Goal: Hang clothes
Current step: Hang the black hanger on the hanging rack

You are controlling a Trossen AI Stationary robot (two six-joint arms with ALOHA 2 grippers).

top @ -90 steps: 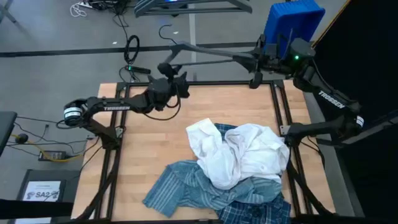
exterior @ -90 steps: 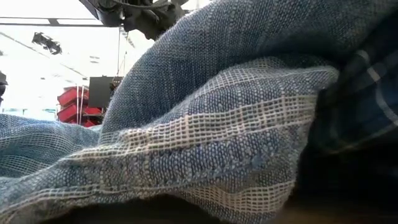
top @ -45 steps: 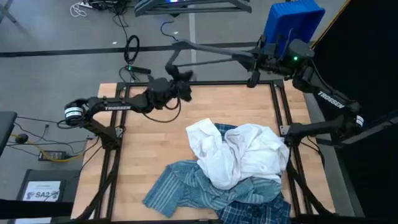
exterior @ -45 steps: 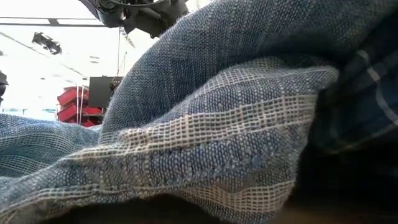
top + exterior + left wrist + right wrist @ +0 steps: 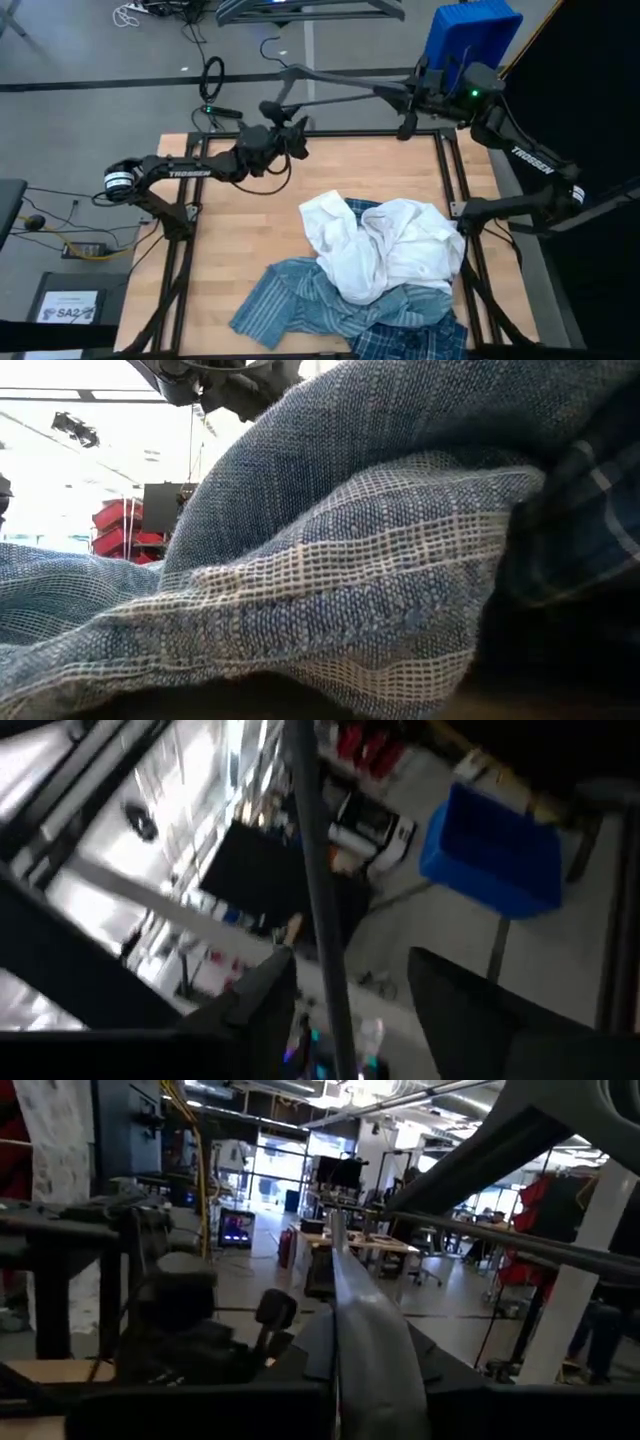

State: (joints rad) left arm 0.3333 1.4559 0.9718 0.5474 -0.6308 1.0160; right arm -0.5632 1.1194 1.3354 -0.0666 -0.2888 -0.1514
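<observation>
Honestly, nothing is hung yet. Nearest the table's front edge, the blue plaid shirt (image 5: 410, 335) lies crumpled beside the striped blue-grey shirt (image 5: 290, 300), whose weave fills the low view. The white shirt (image 5: 385, 250) sits heaped on top of both, at the middle of the table (image 5: 240, 225). All three are loose and untouched by me. Farther back, past the table's far edge, my right gripper (image 5: 405, 98) is clamped on one end of a dark hanger (image 5: 330, 82) held in the air. My left gripper (image 5: 290, 132) reaches at the hanger's other end; I cannot tell whether its fingers are apart or closed. Getting a shirt onto the hanger is all still ahead, I judge.
</observation>
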